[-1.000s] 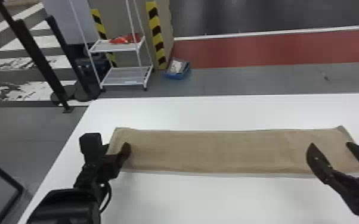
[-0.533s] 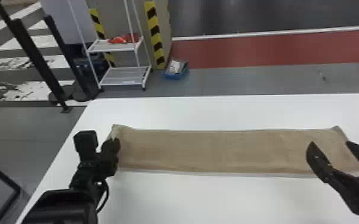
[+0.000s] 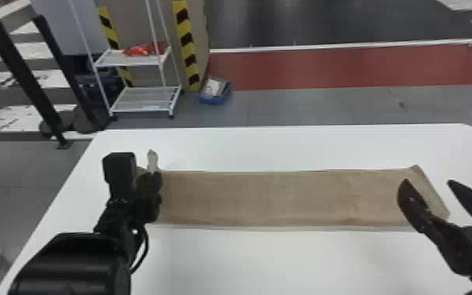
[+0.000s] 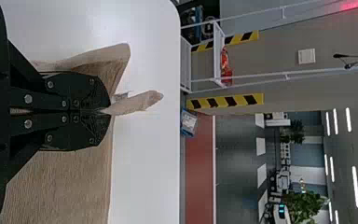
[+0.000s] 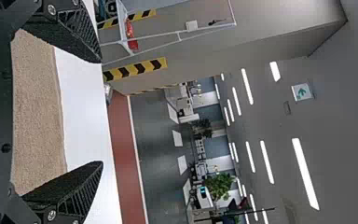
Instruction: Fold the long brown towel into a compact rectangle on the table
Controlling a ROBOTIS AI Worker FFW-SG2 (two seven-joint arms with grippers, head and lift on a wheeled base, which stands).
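Crosswise fold apparently in hand: left gripper clamped on towel end; right gripper apart. Next requires carrying that end inward, edges aligned.

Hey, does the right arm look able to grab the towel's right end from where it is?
Probably yes. The right tool is open near the towel's right end, with nothing visible in between, though it would likely need to come down.
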